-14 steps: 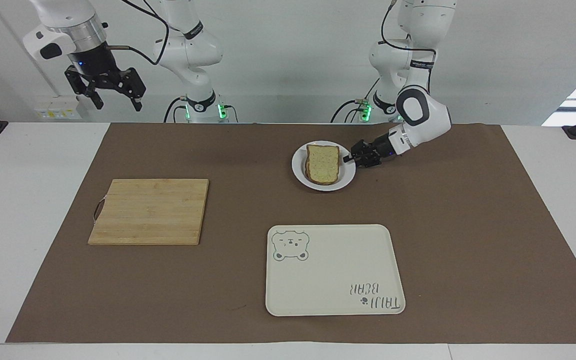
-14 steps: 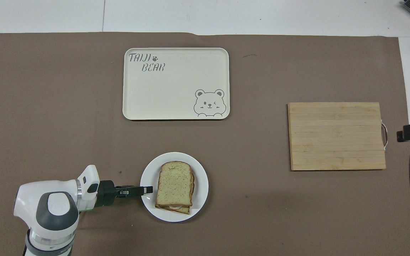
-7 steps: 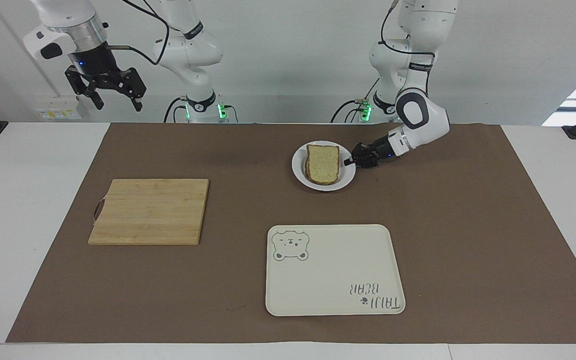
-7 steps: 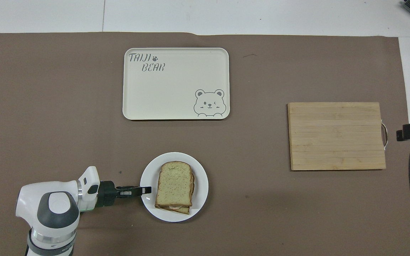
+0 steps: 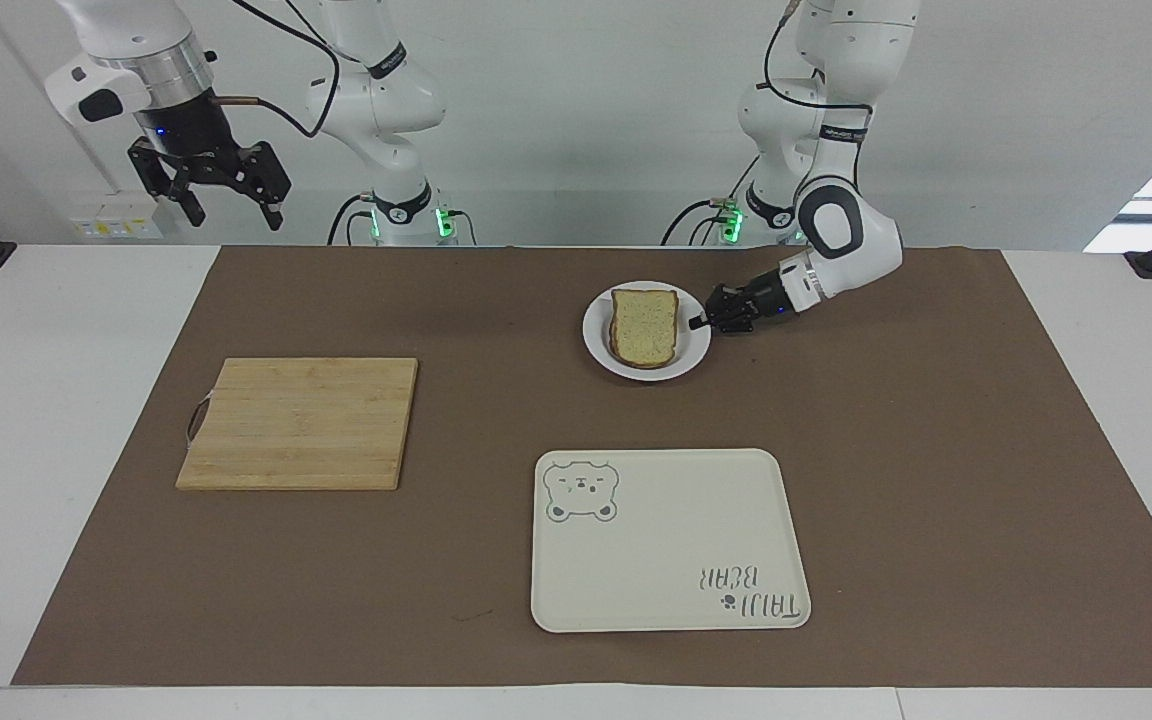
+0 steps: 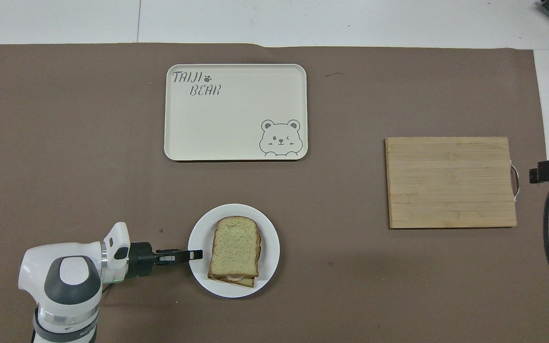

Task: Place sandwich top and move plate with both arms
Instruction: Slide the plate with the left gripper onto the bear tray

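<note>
The sandwich top lies flat on the stacked sandwich on the white plate, on the brown mat near the left arm's base. It also shows in the overhead view, on the plate. My left gripper is held low and level, its fingers closed on the plate's rim at the left arm's end; it shows in the overhead view too. My right gripper hangs open and empty, high over the table's edge at the right arm's end.
A cream bear tray lies farther from the robots than the plate. A wooden cutting board lies toward the right arm's end. The brown mat covers most of the table.
The left arm's wrist and elbow shifted slightly while its gripper stayed at the plate's rim. The right gripper shifted slightly. The plate barely moved.
</note>
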`<state>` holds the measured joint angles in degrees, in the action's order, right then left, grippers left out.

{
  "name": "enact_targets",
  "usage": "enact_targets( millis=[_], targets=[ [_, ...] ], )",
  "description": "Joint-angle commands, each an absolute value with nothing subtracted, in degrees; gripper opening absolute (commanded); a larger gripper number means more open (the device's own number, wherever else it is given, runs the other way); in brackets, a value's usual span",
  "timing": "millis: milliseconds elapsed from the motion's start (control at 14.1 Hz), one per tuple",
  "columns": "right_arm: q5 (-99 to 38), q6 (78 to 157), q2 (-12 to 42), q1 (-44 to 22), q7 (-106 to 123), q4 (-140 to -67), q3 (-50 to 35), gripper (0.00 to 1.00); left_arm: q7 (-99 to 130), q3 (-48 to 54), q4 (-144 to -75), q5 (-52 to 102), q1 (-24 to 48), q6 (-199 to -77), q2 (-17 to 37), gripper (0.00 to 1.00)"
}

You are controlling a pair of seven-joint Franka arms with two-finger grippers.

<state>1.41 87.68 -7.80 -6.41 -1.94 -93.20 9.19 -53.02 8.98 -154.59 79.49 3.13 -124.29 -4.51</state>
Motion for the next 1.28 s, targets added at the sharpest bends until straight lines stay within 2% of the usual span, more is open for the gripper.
enact_targets(
  millis=[0, 780, 1206],
  targets=[
    [1.8, 88.2, -8.8, -6.2, -0.8, -94.3, 9.1, 1.00, -54.5, 9.1, -155.4, 80.0, 1.3, -124.0, -4.5, 0.00],
    [1.5, 88.2, -8.8, -6.1, -0.8, -94.3, 9.1, 1.00, -53.8, 9.0, -152.8, 79.9, -5.3, -116.2, -4.5, 0.00],
    [0.9, 85.9, -8.4, -6.2, 0.1, -93.1, 9.2, 1.00, -50.5, 8.9, -146.0, 79.8, -6.1, -116.0, -1.9, 0.00]
  ],
)
